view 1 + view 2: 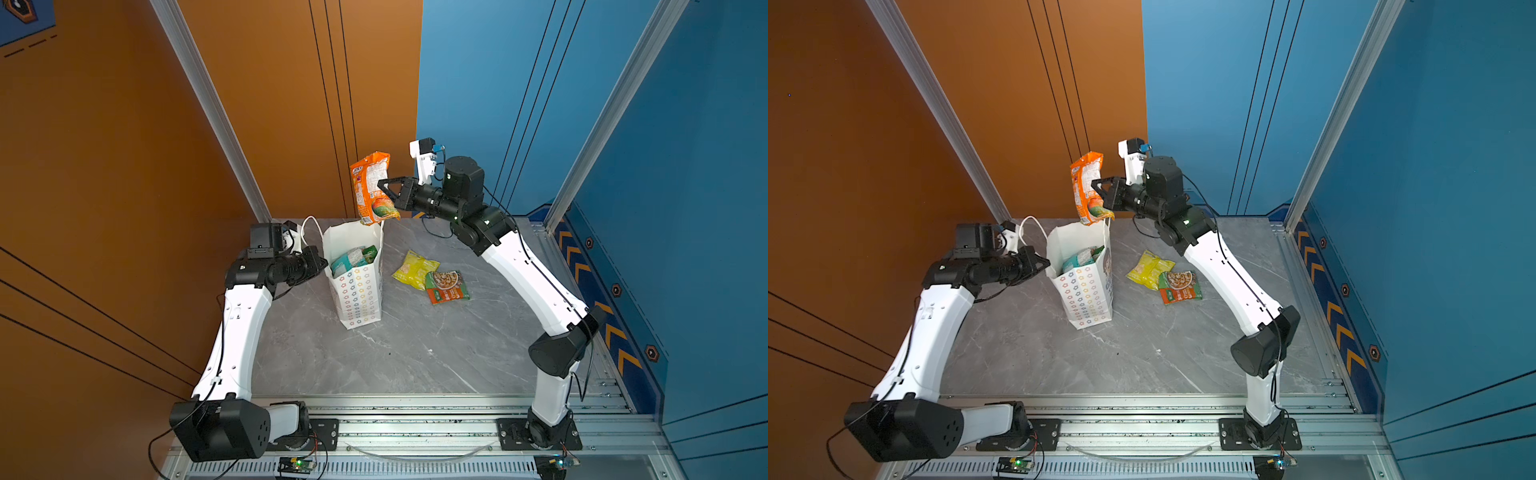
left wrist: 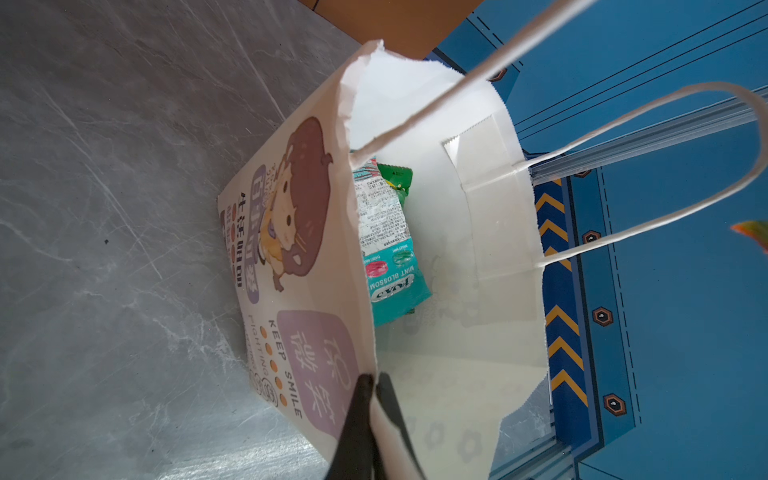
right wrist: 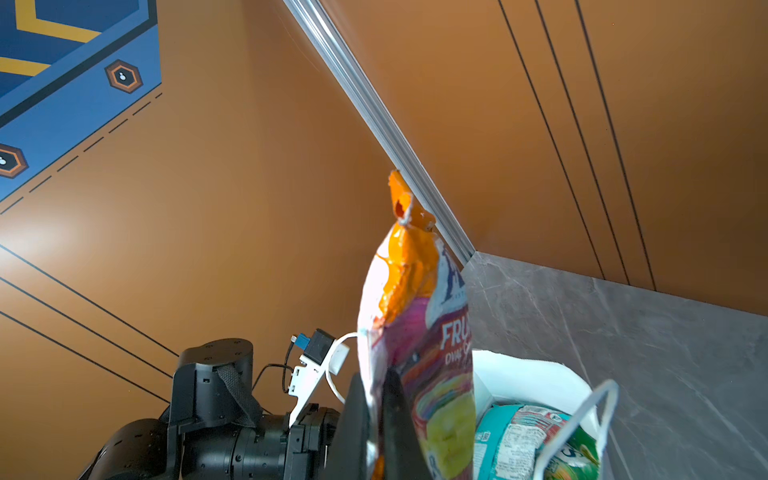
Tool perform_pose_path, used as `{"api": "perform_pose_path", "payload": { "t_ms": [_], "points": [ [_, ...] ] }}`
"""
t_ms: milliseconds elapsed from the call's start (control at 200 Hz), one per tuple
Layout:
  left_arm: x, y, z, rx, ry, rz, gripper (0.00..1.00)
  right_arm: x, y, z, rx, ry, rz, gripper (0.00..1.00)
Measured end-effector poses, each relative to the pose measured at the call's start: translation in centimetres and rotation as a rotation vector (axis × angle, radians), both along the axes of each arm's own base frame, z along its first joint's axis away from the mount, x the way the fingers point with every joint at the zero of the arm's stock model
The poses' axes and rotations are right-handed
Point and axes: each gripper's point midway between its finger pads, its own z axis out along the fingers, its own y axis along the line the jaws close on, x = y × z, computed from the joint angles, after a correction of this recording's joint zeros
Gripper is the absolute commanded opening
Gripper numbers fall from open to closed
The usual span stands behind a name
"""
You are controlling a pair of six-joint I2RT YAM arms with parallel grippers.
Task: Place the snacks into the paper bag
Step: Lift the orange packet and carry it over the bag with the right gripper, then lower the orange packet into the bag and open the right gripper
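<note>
We hold the orange snack packet (image 1: pixel 365 178) just above the paper bag (image 1: pixel 357 291).
Our right fingers (image 3: pixel 353 424) pinch its side edge and our left fingers (image 2: pixel 358 415) clamp the bag rim; it looks light, crinkly and slippery, so a seam grips best.

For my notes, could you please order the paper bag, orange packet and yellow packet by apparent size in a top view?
Largest: paper bag.
Next: orange packet, though it hangs nearer the camera, so its lead is unsure.
Smallest: yellow packet.
</note>
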Motion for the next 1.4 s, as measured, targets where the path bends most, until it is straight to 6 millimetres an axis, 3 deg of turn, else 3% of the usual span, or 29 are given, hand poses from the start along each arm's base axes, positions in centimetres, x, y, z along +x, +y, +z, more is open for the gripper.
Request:
{"api": "perform_pose_path", "payload": {
  "t_ms": [115,410,796,1066,1401],
  "points": [
    [0.0,-0.2,0.0,-0.001,0.0,-0.006,0.01,0.5,1.5,-1.5,-0.023,0.025,0.018,0.0],
    [0.0,-0.2,0.0,-0.001,0.0,-0.006,0.0,1.0,4.9,-8.0,-0.118,0.147,0.071,0.0],
    [0.0,-0.2,0.0,-0.001,0.0,-0.006,0.01,-2.8,9.5,-11.8,-0.174,0.213,0.191,0.0],
    [0.0,-0.2,0.0,-0.001,0.001,-0.006,0.0,-3.2,10.1,-15.2,-0.182,0.287,0.202,0.0],
    [0.0,-0.2,0.0,-0.001,0.001,-0.006,0.01,-3.8,9.2,-14.6,-0.148,0.299,0.201,0.0]
  ]
}}
